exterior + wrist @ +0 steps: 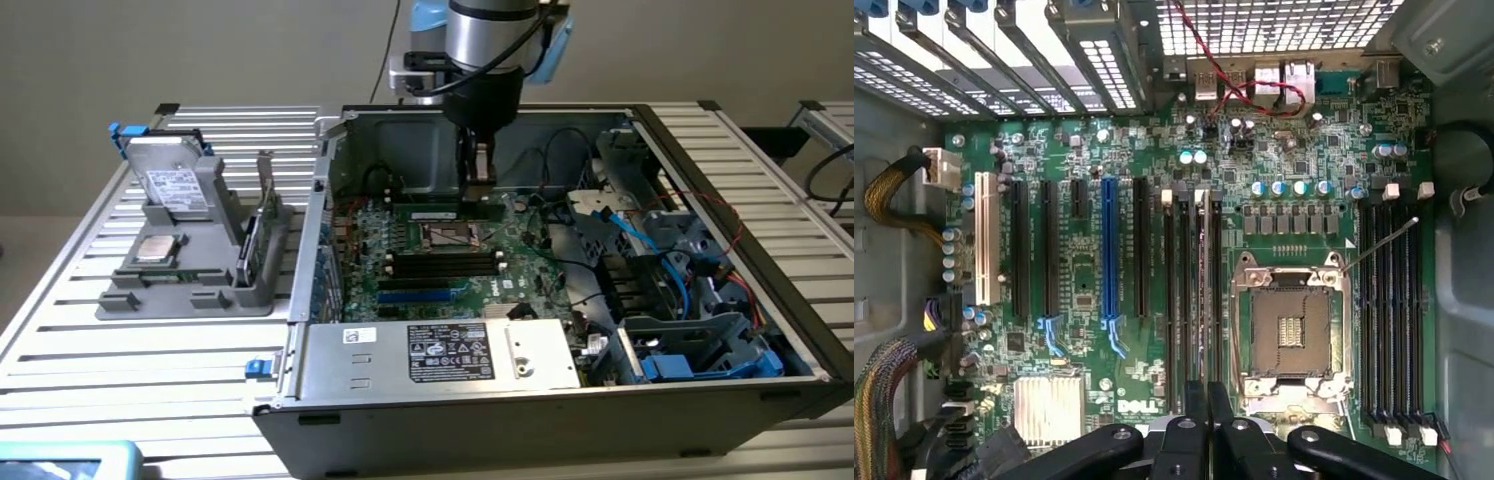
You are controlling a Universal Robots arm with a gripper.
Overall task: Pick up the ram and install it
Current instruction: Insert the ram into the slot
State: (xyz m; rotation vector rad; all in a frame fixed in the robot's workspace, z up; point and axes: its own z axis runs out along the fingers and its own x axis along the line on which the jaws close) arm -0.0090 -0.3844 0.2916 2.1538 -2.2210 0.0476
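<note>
You are seeing the gripper (477, 192) hanging down inside the open computer case (534, 425), its fingers pinching shut on the ram (430, 211), which is standing on edge along a motherboard slot just beside the CPU socket (449, 237)

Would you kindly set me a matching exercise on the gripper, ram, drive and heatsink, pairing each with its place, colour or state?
Things:
1 gripper
2 ram
3 drive
4 heatsink

Descriptions:
a) on the grey tray, outside the case
b) silver fins on the motherboard
c) shut, inside the case
d) green stick just under the gripper

Pairs: 1-c; 2-d; 3-a; 4-b
</note>
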